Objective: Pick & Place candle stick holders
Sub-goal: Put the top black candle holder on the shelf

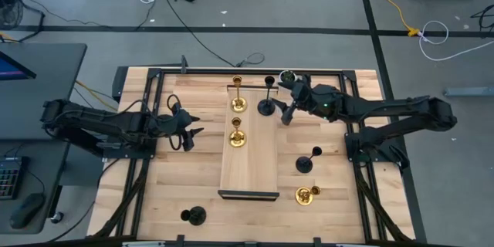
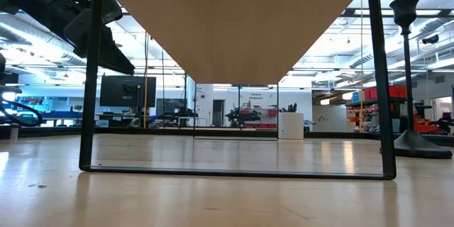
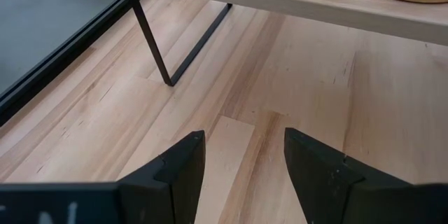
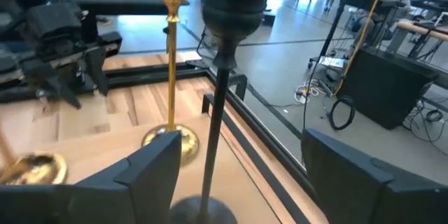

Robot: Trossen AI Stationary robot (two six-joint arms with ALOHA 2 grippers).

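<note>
Two gold candle stick holders (image 1: 238,96) (image 1: 237,135) and one black one (image 1: 267,100) stand on their round bases on a wooden riser (image 1: 248,162). My right gripper (image 4: 241,140) is open, level with the black holder's thin stem (image 4: 213,126); the stem stands between its fingers, nearer one of them and apart from both. A gold holder (image 4: 171,56) stands behind it. Another black holder (image 1: 306,162), a gold one (image 1: 306,194) and a third black one (image 1: 193,216) stand on the table. My left gripper (image 1: 189,127) is open and empty left of the riser.
A small white round pot (image 1: 287,76) sits at the table's far edge behind my right gripper. The riser's thin black legs (image 3: 150,35) stand at its two ends. A black frame (image 1: 154,73) runs round the table.
</note>
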